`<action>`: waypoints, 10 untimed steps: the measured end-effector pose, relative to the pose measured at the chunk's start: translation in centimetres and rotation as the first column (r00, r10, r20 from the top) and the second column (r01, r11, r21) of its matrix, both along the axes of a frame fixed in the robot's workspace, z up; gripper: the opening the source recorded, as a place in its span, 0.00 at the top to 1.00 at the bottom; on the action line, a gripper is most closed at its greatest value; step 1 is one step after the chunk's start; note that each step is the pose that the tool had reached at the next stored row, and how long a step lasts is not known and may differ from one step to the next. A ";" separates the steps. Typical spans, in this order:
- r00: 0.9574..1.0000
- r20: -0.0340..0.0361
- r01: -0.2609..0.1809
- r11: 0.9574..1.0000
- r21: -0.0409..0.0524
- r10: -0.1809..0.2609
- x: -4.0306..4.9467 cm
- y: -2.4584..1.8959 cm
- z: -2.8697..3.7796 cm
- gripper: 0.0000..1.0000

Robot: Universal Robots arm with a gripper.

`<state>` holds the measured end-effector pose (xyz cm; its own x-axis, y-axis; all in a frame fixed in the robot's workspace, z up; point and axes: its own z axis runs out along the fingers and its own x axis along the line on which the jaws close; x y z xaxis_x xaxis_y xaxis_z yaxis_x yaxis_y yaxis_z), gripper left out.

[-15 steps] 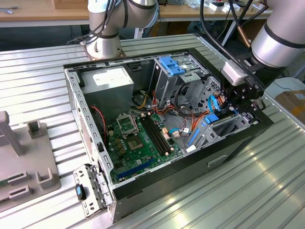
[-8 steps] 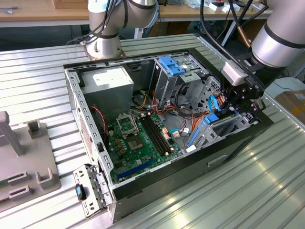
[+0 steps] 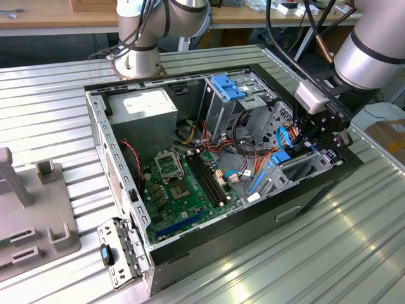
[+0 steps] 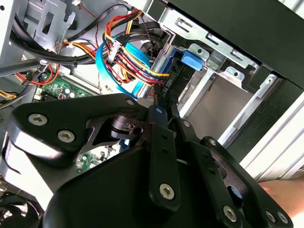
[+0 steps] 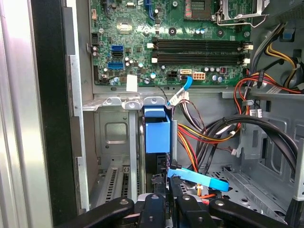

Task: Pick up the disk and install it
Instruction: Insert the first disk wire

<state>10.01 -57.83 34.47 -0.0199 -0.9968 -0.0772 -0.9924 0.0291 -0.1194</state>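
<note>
Blue-framed, the disk (image 5: 156,142) is seen standing on edge in the bay at the case's (image 3: 190,250) front corner, at the exterior view's right. Directly beyond the claw (image 5: 170,192) it lies, its long axis running away from the fingertips, which are pressed together on its near edge in both wrist views. Room is tight: bay walls on one side, bundled cables (image 5: 213,137) on the other. A ribbed metal desk (image 3: 329,253) carries the case.

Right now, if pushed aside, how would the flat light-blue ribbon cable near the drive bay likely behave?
The flat light-blue ribbon cable would probably bend easily, being thin and already curved. It looks light, and may spring back because coloured wire bundles crowd it.
</note>
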 end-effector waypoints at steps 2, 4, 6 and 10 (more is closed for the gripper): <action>1.000 0.001 0.000 1.000 0.001 0.000 -0.01 0.00 0.24 0.84; 1.000 0.002 0.000 1.000 0.001 0.000 -0.01 0.00 0.26 0.84; 1.000 0.014 0.000 1.000 0.008 0.000 -0.05 0.00 0.27 0.84; 1.000 0.016 0.000 1.000 0.008 0.000 -0.19 -0.01 0.19 0.84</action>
<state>9.82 -57.84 34.66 -0.0186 -0.9961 -0.0860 -0.9904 0.0301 -0.1347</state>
